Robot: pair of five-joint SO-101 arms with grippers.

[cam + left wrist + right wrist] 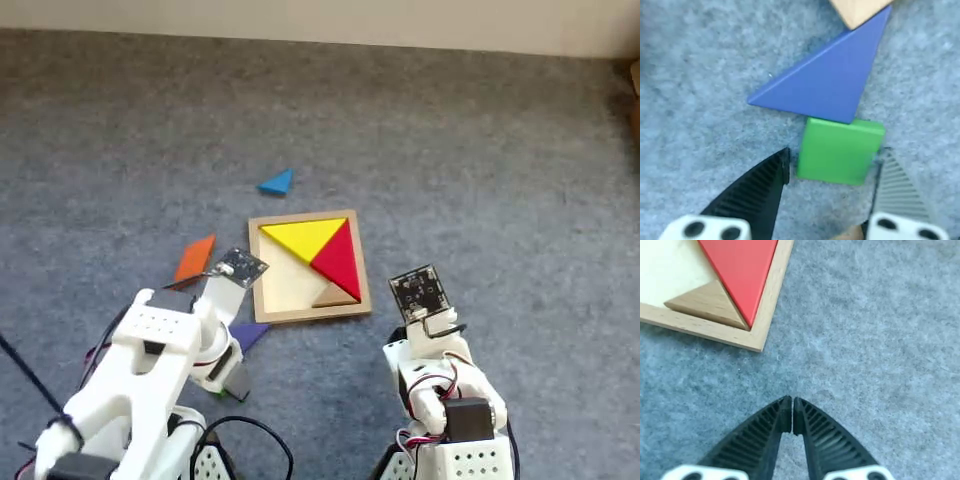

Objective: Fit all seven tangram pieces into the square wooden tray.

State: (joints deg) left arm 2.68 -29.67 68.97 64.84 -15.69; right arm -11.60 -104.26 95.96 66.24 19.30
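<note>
Seven tangram pieces, one tray, two grippers. Three pieces lie in the square wooden tray: a yellow triangle, a red triangle and a small wood-coloured triangle. Four lie on the grey counter:
- a light blue triangle beyond the tray;
- an orange parallelogram to its left;
- a violet triangle at the tray's near corner, partly covered by the left arm in the high view;
- a green square against the violet triangle, almost wholly hidden under that arm in the high view.

The left gripper is spread wide, straddling the green square. The right gripper is closed and empty, near the tray's other near corner.
</note>
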